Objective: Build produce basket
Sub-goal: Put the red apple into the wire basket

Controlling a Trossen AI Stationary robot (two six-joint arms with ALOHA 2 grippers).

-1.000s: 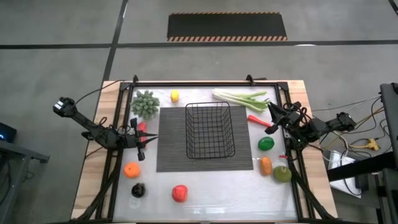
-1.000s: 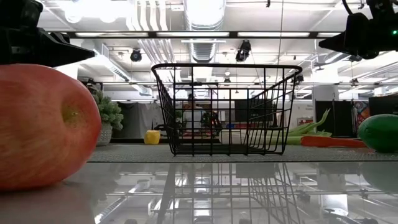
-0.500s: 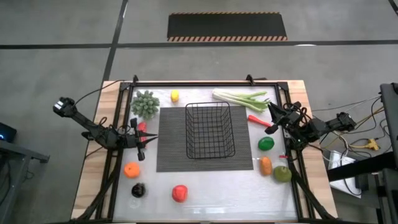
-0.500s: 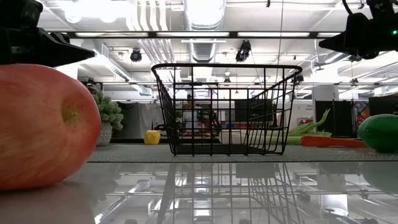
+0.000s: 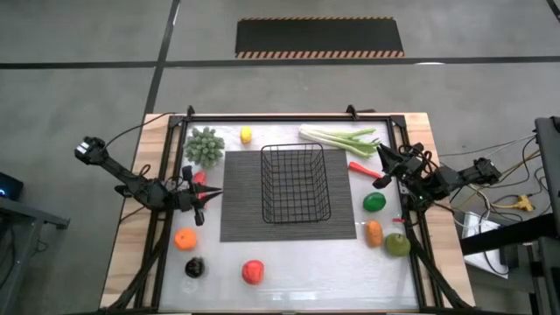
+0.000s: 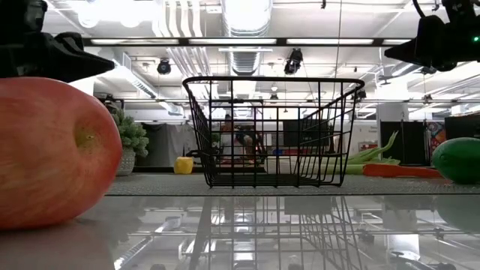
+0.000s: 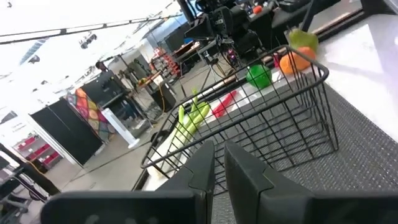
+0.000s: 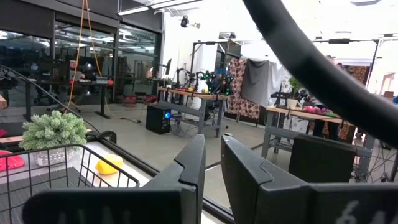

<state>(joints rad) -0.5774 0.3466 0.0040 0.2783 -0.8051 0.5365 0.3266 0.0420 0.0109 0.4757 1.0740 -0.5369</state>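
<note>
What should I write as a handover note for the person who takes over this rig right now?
Left gripper: shut, holding nothing, above the mat's left edge.
Right gripper: shut, holding nothing, near the red chili.
Basket: on the dark mat at the table's middle, with nothing in it.
Produce, all on the table: leek and yellow piece at the far side; green round piece, orange piece and green pear on the right; orange round piece, dark piece and red apple at the near left.
Done: nothing yet.
Left: every piece into the basket.
</note>
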